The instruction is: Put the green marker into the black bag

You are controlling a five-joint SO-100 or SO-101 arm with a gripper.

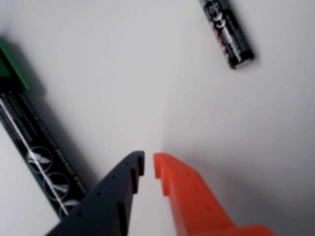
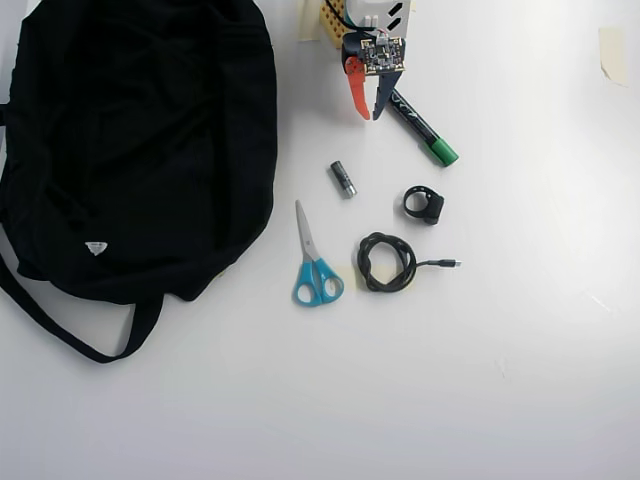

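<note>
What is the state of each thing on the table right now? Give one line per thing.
hand: fingers slightly apart, holding nothing, beside the marker.
green marker: capped, lying flat, not gripped.
black bag: slumped flat, strap trailing; its opening cannot be made out.
scissors: blades closed, lying flat.
cable: coiled, plug end sticking out.
grey-and-black cylinder: lying on its side.

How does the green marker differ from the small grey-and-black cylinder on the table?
The green marker is much longer than the grey-and-black cylinder. The marker ends in a bright green cap; the cylinder shows no such colour. In the overhead view the marker lies right beside the gripper, its upper end under the dark jaw, while the cylinder lies apart, below. Both lie flat on the white table, slanted the same way.
</note>
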